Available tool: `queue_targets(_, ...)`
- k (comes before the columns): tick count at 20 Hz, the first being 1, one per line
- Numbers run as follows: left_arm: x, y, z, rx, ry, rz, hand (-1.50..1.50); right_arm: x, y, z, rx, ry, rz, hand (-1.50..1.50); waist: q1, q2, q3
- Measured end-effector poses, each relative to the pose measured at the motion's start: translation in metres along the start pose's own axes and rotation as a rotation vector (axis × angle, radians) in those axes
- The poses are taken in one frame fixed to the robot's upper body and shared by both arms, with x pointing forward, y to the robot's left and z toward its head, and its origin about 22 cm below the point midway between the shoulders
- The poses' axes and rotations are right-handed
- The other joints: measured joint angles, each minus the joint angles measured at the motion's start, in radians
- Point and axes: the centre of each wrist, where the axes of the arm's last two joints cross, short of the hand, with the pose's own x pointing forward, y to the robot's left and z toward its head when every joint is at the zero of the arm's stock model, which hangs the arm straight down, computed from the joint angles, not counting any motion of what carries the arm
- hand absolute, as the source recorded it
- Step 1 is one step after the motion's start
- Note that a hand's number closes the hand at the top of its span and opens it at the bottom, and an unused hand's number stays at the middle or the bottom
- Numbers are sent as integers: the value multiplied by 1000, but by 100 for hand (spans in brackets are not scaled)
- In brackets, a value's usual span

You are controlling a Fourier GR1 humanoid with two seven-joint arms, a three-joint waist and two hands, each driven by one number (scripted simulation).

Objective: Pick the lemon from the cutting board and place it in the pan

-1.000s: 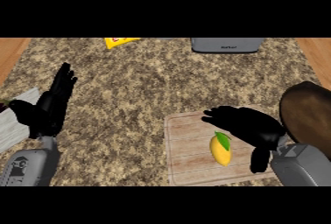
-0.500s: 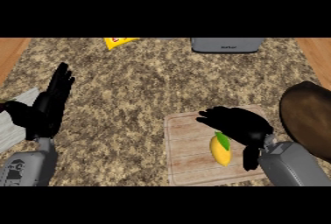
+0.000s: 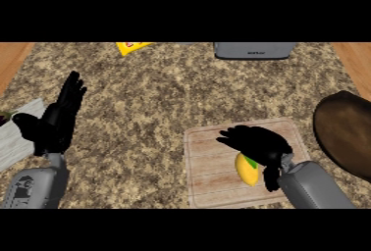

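Observation:
A yellow lemon point(image 3: 247, 170) with a green tip lies on the wooden cutting board point(image 3: 210, 171) at the lower right of the counter. My right hand point(image 3: 257, 142) hovers right over its upper end, fingers relaxed and spread toward the left, hiding part of the fruit; nothing is curled round it. The dark brown pan point(image 3: 348, 132) sits at the right edge, just right of the board. My left hand point(image 3: 54, 122) rests open at the left side, fingers pointing up.
A grey appliance point(image 3: 253, 50) stands at the back edge, with a yellow packet point(image 3: 134, 47) to its left. A light cloth or board point(image 3: 16, 139) lies at the left edge behind my left hand. Speckled counter spreads between.
My right hand has slid left and slightly down over the lemon, covering more of its top. The left hand has shifted a little upward and right.

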Motion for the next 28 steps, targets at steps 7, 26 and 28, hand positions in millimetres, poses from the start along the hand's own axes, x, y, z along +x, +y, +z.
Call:
queue_targets(7,5,-3,4,-2,-4,2,0,8,14,-7,34,-71,28,150,0,-2,-1)
queue_targets(26,-1,21,9,62,23,-4,0,60,115,95,-209,140,-139,150,-64,-16,-1)
queue_targets(28,-1,23,9,64,26,-3,0,67,110,113,-335,163,-135,150,-67,-16,-1)
